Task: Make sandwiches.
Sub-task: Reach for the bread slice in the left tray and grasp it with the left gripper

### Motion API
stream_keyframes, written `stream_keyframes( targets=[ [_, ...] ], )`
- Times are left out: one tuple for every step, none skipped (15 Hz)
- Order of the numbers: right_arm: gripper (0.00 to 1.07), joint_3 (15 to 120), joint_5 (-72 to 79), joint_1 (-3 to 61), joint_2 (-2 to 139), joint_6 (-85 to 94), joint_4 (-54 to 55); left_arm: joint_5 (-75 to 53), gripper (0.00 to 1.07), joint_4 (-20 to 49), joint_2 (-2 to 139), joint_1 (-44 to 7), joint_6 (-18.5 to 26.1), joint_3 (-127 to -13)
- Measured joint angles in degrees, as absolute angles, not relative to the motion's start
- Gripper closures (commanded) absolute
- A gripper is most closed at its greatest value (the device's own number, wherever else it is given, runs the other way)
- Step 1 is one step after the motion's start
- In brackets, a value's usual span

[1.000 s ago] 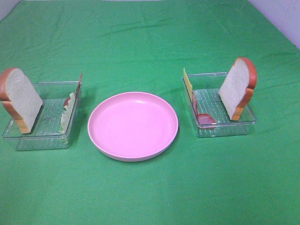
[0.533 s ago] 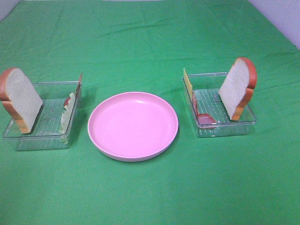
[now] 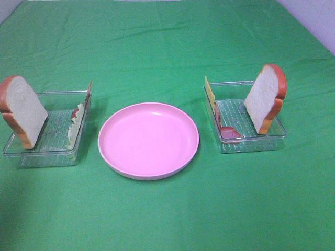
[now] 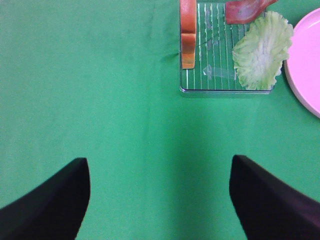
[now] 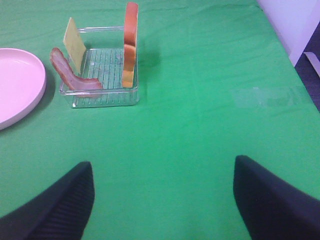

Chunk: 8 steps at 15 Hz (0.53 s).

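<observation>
Green-clothed table [image 3: 157, 42] fills the high view, with a pink plate [image 3: 148, 157] at centre frame. At the left edge a clear tray [image 3: 47, 156] holds the left slice [image 3: 22, 110] of bread on end, plus lettuce [image 4: 262, 50] and a bacon strip [image 4: 245, 11] against its plate-side wall. The right tray [image 3: 251, 145] holds the right slice [image 3: 266, 98], cheese [image 5: 74, 44] and a second strip [image 5: 70, 75] (all standing or leaning). Left pincer [image 4: 159, 162] and right pincer [image 5: 163, 162] are both released, grasping nothing, over the cloth.
</observation>
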<state>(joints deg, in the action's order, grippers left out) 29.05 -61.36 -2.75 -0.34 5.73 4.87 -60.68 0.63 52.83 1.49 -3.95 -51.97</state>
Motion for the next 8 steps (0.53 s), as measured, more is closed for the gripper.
stream_keyframes(
  targets=[
    [0.34, 29.0, -61.4, -2.8, -0.3, 5.7, 4.9, -61.5, 0.32, 0.6, 60.4, 1.5, -4.0, -55.7],
    [0.34, 29.0, -61.4, -2.8, -0.3, 5.7, 4.9, -61.8, 0.32, 0.6, 65.5, 1.5, -4.0, -58.6],
    [0.34, 29.0, -61.4, -2.8, -0.3, 5.7, 4.9, -61.8, 0.32, 0.6, 68.0, 1.5, -4.0, -59.6],
    [0.34, 29.0, -61.4, -2.8, -0.3, 5.7, 4.9, -61.8, 0.32, 0.6, 72.1, 1.5, -4.0, -62.2],
    [0.34, 29.0, -61.4, -2.8, -0.3, 5.7, 4.9, -61.7, 0.32, 0.6, 76.0, 1.5, -4.0, -64.6],
    [0.34, 29.0, -61.4, -2.8, -0.3, 5.7, 4.9, -61.7, 0.32, 0.7, 80.6, 1.5, -4.0, -67.3],
    [0.34, 29.0, -61.4, -2.8, -0.3, 5.7, 4.9, -61.5, 0.32, 0.7, 83.8, 1.5, -4.0, -69.3],
    [0.34, 29.0, -61.4, -2.8, -0.3, 5.7, 4.9, -60.8, 0.32, 0.7, 86.7, 1.5, -4.0, -71.0]
  ],
)
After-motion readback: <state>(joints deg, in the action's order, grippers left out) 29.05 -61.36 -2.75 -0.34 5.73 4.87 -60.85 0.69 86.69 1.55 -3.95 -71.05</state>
